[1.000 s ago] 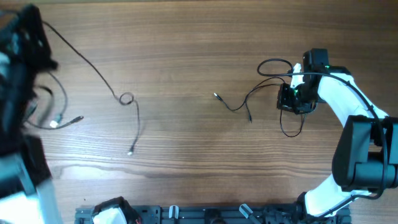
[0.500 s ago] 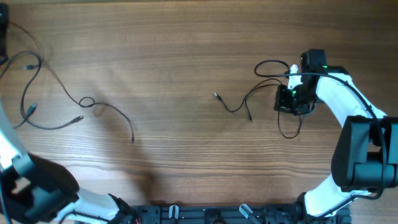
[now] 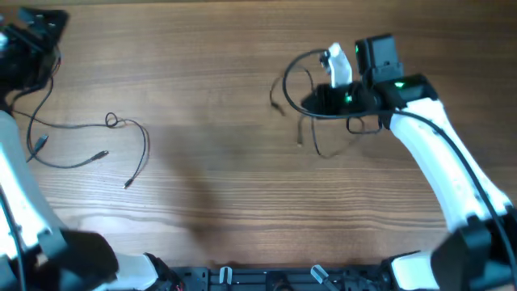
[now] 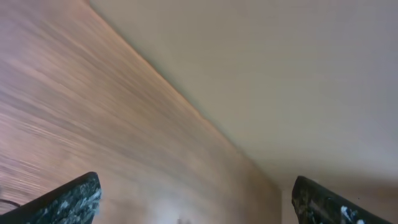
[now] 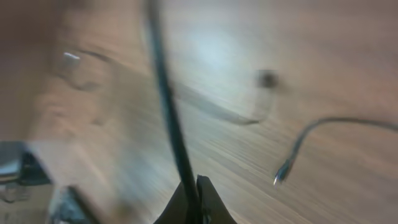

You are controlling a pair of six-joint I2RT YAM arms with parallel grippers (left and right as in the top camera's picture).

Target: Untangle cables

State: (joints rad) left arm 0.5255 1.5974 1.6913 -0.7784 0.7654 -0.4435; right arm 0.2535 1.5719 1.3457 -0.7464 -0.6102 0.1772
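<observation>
Several thin black cables are in view. One loose cable (image 3: 129,137) lies on the table's left side, with a small loop (image 3: 111,121) and plug ends near it. My left gripper (image 4: 198,205) is open with nothing between its fingers; in the overhead view it is a dark blur at the far left corner (image 3: 34,44), above that cable's far strands. My right gripper (image 3: 311,103) is shut on a second cable (image 5: 163,93), which hangs from it in loops (image 3: 289,77) over the table's right half. A silver-tipped plug end (image 5: 283,174) dangles close by.
The wooden table (image 3: 226,202) runs under both arms. A dark rail with clamps (image 3: 266,279) lines the near edge. The left wrist view shows the table's far edge (image 4: 205,118) against a pale wall. My right arm's white link (image 3: 436,162) crosses the right side.
My left gripper has opened and let go of its cable, which now lies slack on the left. My right gripper has swung left and farther back, carrying its cable along.
</observation>
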